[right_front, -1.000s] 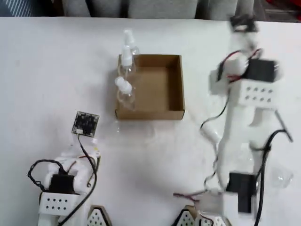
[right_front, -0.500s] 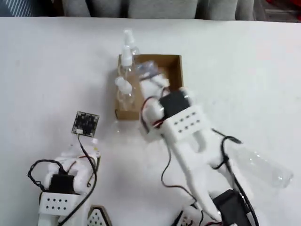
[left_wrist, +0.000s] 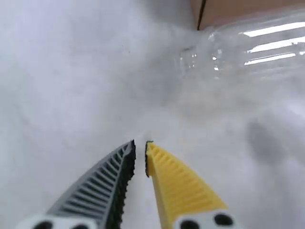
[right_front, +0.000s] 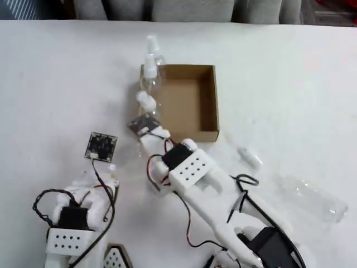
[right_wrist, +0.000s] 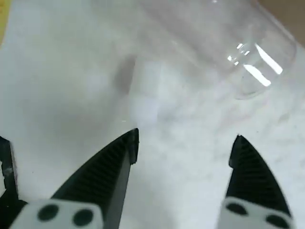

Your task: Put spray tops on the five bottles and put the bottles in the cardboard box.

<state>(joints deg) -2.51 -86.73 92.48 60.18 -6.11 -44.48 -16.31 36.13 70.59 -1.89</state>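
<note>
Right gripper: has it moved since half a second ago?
Yes. In the high view the right gripper came back from over the box to its near corner, beside the bottles.

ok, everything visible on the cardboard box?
The brown cardboard box is square and open-topped with low walls, sitting flat on the white table, toward its far middle. The floor that shows is bare. Clear plastic bottles with white spray tops stand upright along its left side in the high view; inside or outside the wall is unclear. A white robot arm ends just off its near left corner.
</note>
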